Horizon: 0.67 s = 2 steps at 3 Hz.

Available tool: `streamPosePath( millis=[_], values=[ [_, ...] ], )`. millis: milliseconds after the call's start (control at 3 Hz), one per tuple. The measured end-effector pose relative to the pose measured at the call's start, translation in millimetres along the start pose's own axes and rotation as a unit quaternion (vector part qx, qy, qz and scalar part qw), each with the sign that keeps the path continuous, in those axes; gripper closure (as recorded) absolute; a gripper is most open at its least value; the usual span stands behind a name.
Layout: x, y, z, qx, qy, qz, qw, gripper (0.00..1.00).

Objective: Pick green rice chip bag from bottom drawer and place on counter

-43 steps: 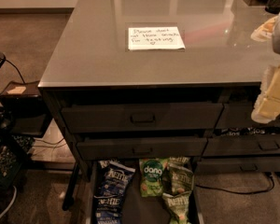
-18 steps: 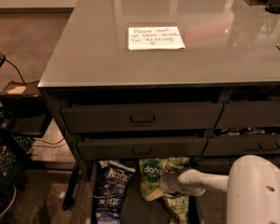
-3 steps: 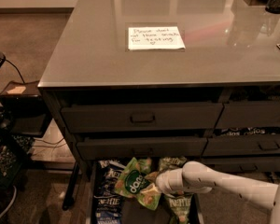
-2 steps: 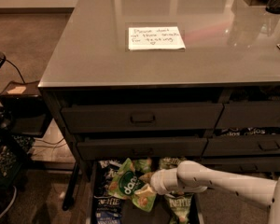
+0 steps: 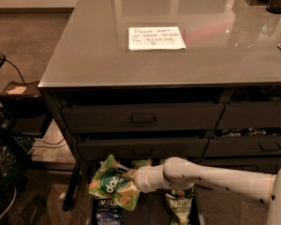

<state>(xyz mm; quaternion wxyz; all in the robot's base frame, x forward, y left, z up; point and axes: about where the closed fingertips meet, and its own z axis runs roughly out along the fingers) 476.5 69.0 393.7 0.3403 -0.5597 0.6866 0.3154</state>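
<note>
My gripper (image 5: 129, 178) is shut on the green rice chip bag (image 5: 111, 183). The bag is bright green with white "dang" lettering and hangs tilted above the left side of the open bottom drawer (image 5: 150, 212). My white arm (image 5: 215, 178) reaches in from the right, low in front of the cabinet. The glossy grey counter (image 5: 93, 46) lies above, with a white handwritten note (image 5: 156, 38) on it.
A dark blue Kettle bag (image 5: 107, 210) and an olive-green Kettle bag (image 5: 180, 206) lie in the bottom drawer. Two shut drawers with recessed handles (image 5: 143, 118) sit above it. A dark box and cables (image 5: 16, 102) stand on the floor at the left.
The bag has been lifted out of the drawer and carried left and a little up in my gripper. The arm has stretched further left.
</note>
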Motion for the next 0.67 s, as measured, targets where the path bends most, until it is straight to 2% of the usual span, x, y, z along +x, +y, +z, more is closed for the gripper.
streamPosePath(
  millis=[333,667],
  values=[
    [-48,5,15,-0.021,-0.042,-0.02,0.9987,1.0],
    [-100,17,30,-0.049,-0.066,-0.046,0.9955,1.0]
  ],
)
